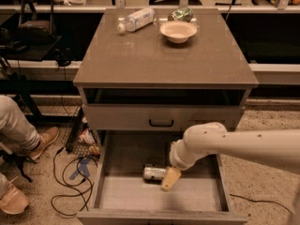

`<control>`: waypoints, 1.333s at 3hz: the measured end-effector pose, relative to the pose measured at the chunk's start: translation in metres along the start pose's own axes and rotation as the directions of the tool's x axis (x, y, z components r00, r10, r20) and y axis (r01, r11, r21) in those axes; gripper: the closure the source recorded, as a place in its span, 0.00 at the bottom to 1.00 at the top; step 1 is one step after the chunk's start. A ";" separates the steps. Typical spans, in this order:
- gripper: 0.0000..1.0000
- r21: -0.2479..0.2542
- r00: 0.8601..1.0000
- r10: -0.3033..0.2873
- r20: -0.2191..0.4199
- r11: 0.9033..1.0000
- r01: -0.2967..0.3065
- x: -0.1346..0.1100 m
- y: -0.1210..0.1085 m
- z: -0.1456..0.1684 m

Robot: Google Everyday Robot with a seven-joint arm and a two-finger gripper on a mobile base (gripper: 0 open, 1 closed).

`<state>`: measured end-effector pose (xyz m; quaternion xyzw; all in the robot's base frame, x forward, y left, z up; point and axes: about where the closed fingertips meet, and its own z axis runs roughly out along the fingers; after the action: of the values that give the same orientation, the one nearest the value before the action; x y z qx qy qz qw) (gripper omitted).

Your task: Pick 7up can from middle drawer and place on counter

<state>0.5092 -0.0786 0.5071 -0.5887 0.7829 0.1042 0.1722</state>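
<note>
Camera view: can (153,173) lies on side, mid drawer (140,196). Tool (170,178) at can's 4 o'clock, close against it; spread cannot tell. Risk: off-centre nudge rolls can toward 9 o'clock, grasp misses.

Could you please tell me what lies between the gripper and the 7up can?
Nothing shows in the camera view: the gripper hangs close beside the 7up can, inside the middle drawer.
</note>
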 end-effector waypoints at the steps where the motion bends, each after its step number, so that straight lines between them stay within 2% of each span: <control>1: 0.00 0.038 0.998 -0.029 -0.055 0.999 0.031 -0.003 -0.009 0.056; 2: 0.00 0.053 0.998 0.001 -0.070 0.999 0.003 -0.003 -0.018 0.092; 3: 0.08 0.042 0.997 0.038 -0.063 0.998 -0.035 -0.001 -0.020 0.121; 4: 0.26 0.019 0.996 0.070 -0.058 0.997 -0.069 0.006 -0.014 0.139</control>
<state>0.5418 -0.0373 0.3773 -0.5626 0.8083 0.0862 0.1507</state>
